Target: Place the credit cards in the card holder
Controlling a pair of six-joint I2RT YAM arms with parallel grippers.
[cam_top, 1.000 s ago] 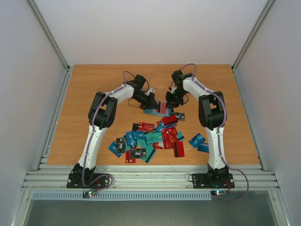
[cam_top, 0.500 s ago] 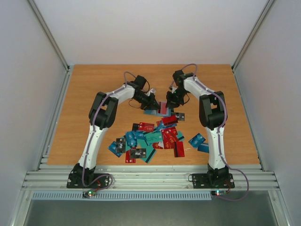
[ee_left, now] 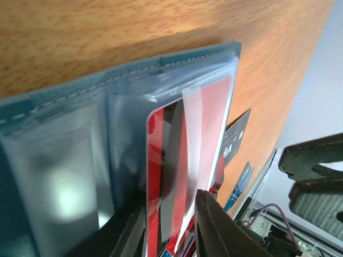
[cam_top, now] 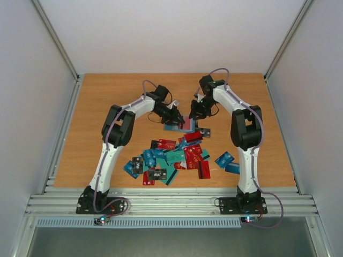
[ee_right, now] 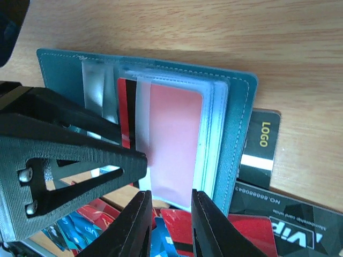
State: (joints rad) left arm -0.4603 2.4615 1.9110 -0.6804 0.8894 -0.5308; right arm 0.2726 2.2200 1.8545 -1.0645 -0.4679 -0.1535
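Observation:
The teal card holder [cam_top: 179, 127] lies open on the table behind the card pile, its clear sleeves fanned out [ee_right: 238, 123] [ee_left: 80, 91]. A red card with a black stripe [ee_left: 171, 176] [ee_right: 126, 107] sits in a clear sleeve. My left gripper [cam_top: 176, 116] [ee_left: 170, 214] is at the holder's left side, jaws parted, with the red card's near end between them. My right gripper [cam_top: 194, 114] [ee_right: 170, 195] hovers over the sleeve's near edge, fingers apart and gripping nothing. Loose credit cards [cam_top: 171, 158] in red, teal, blue and black lie heaped nearer the arm bases.
Black cards [ee_right: 260, 144] lie half under the holder's right edge, with red ones [ee_right: 252, 233] beside them. Two blue cards [cam_top: 228, 160] sit apart at the pile's right. The left finger [ee_right: 69, 160] crosses the right wrist view close to the sleeves.
The left jaws, shut a second ago, have parted. The right jaws have widened slightly and the right arm has risen a little. The holder stays put.

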